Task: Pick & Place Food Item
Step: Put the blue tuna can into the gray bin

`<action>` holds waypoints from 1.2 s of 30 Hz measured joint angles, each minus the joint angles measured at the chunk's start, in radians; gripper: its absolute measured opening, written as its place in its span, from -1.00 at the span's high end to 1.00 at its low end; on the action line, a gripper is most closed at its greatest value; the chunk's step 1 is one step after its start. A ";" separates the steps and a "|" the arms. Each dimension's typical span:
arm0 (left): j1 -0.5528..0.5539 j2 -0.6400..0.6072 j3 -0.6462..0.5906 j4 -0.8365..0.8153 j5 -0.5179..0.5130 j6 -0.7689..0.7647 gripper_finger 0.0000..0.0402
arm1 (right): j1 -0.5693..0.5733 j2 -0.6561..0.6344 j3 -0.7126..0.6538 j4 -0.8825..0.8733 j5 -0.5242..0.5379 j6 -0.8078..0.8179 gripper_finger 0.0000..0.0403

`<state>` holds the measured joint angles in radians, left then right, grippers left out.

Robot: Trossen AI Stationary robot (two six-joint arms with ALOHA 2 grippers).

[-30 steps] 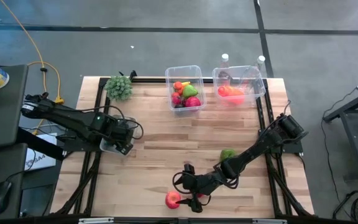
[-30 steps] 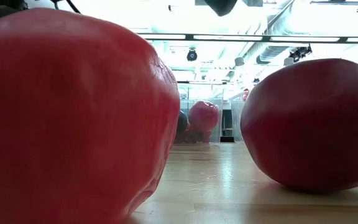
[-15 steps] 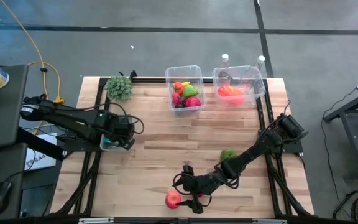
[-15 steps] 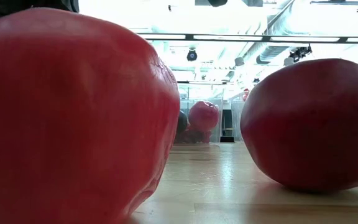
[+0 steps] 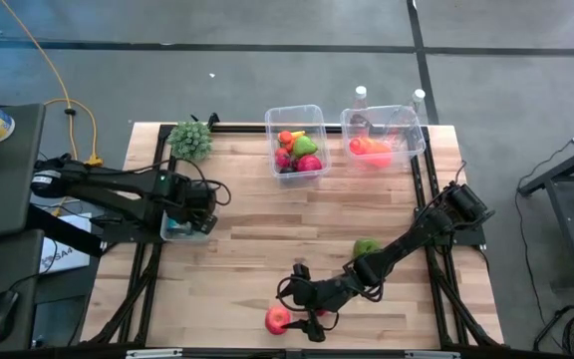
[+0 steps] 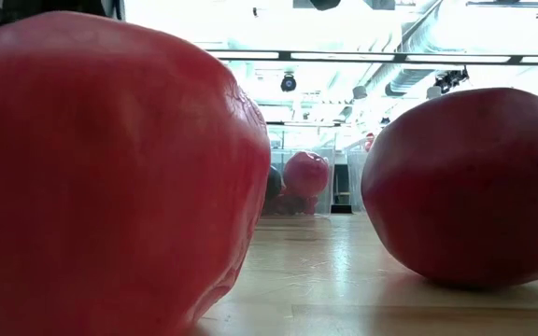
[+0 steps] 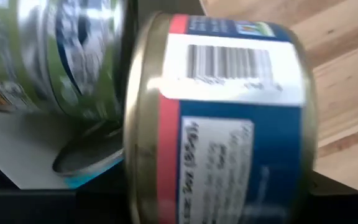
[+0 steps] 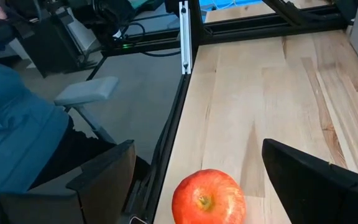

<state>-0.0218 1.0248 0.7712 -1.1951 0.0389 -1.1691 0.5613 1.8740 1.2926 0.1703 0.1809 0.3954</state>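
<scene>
A red apple (image 5: 278,319) rests on the table by the near edge. My right gripper (image 5: 303,316) stands open just right of it. In the right wrist view the apple (image 8: 208,196) shows ahead of the two spread fingers and between them, untouched. My left gripper (image 5: 193,213) hangs over a clear bin (image 5: 174,230) at the table's left edge, pointing down. A blue-labelled tin can (image 7: 229,118) fills the left wrist view, lying on its side. A green-labelled can (image 7: 61,56) lies behind it. My left gripper is shut on the blue-labelled can from above, with the can's axis running from finger to finger. Its flat rimmed end (image 7: 135,130) faces one finger. The can itself hides the places of contact. I cannot tell whether the can is clear of the bin.
At the far edge stand a clear bin (image 5: 315,112) of mixed fruit and another (image 5: 412,125) holding an orange item. A green leafy bunch (image 5: 190,140) lies far left, a green fruit (image 5: 366,246) beside my right arm. A second red round thing (image 6: 465,187) sits near the apple.
My left gripper has swung a little toward the table's far edge above the clear bin, still pointing down. My right gripper and the apple have kept still.
</scene>
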 joint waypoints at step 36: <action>0.322 0.001 0.009 -0.035 -0.041 0.196 0.05 | 0.002 -0.001 0.000 0.024 0.003 0.000 -0.68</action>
<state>0.3007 1.0256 0.7799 -1.2304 -0.0016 -0.9730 0.5632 1.8729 1.2926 0.1940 0.1834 0.3958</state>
